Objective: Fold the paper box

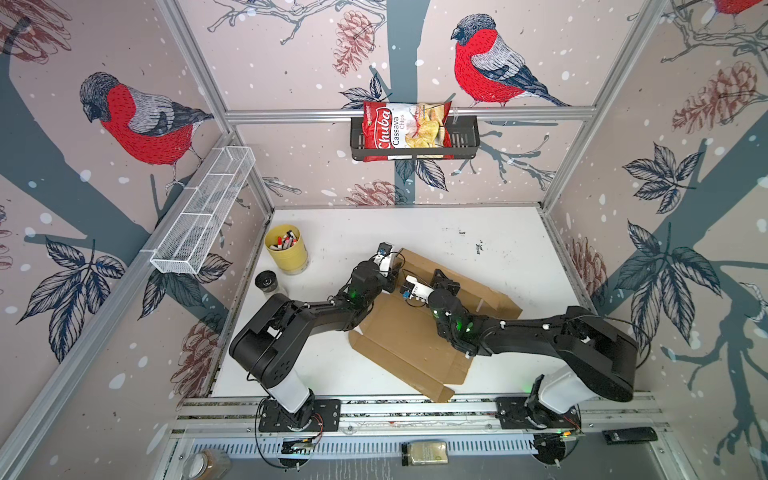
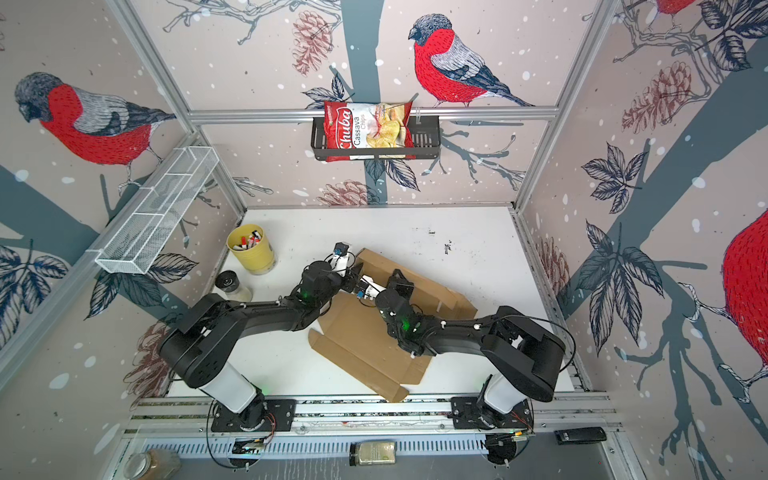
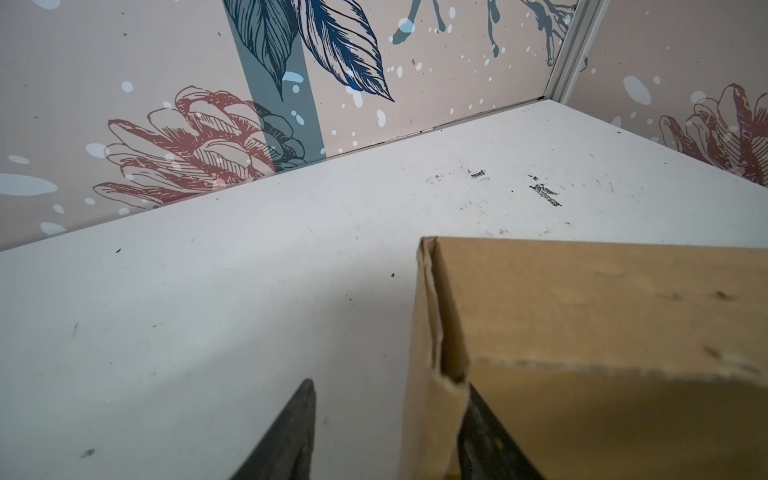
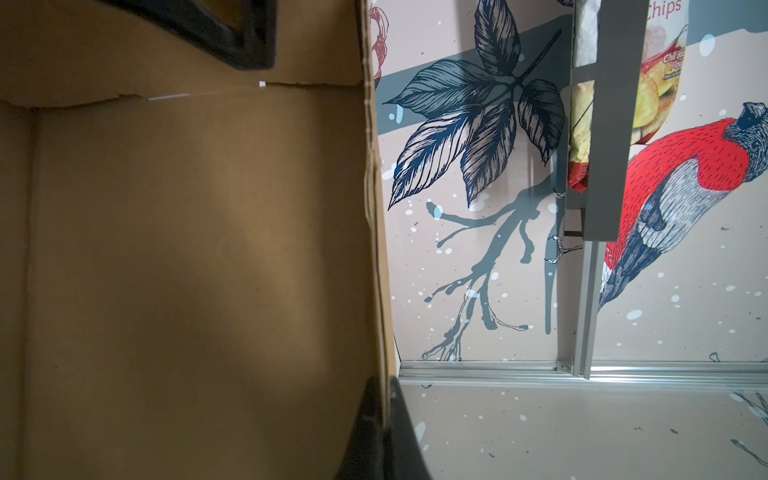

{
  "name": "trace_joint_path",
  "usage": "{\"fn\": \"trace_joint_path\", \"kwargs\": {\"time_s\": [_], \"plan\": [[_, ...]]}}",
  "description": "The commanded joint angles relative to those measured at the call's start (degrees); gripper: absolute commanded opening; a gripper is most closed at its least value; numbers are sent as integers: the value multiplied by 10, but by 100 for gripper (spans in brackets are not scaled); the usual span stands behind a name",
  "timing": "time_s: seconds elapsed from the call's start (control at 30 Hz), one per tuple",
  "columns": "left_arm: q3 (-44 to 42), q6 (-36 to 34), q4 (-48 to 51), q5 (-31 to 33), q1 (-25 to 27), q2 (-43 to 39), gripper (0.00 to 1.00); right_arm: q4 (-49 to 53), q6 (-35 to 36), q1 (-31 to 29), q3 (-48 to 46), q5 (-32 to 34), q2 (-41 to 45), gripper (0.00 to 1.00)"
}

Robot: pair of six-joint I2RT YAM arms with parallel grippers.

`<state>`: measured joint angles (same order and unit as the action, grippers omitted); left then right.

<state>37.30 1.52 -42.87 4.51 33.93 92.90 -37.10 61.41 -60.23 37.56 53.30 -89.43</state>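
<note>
Right gripper [image 4: 385, 388] clenched on the top edge of a raised wall of the box [image 1: 409, 340], one finger on each face of the cardboard, as shown in the right wrist view. Left gripper [image 3: 390, 386] slack, jaws parted and astride the corner flap at the left end of that wall. Inner finger [image 3: 486, 432] just beside the cardboard, inside the box. Outer finger [image 3: 286, 432] over bare table [image 3: 208, 311], apart from the flap.

Box [image 2: 365, 332]: plain brown corrugated sheet, partly folded. Lies at the middle of the white table, slantwise between the two arms in both top views. Near panel flat on the table, its near corner close to the rail along the near edge. Far wall upright, with a short side flap turned in to make a corner at the far-left end. Far-right strip creased and partly hidden by the right arm, tilt unclear. Both grippers close together at the far-left part of the box.

Far-left area of the table: yellow cup [image 1: 286, 249] of markers, upright. Just near of it, a dark-lidded jar [image 1: 268, 283]. Both apart from the box.

Far wall: black basket [image 1: 465, 139] on a rail, holding a red chips bag [image 1: 395, 129]. Left wall: white mesh shelf [image 1: 203, 212].
</note>
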Motion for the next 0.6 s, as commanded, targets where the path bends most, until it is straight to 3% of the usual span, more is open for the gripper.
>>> {"fn": "trace_joint_path", "kwargs": {"time_s": [0.0,0.27,0.57], "plan": [[-9,10,35,-20,-3,-6,56,31,-16,-1,1,-15,-5,0],[5,27,46,-32,-5,48,53,31,-16,-4,6,-14,-9,0],[31,44,32,9,-6,89,33,30,-18,-7,8,-14,-14,0]]}}
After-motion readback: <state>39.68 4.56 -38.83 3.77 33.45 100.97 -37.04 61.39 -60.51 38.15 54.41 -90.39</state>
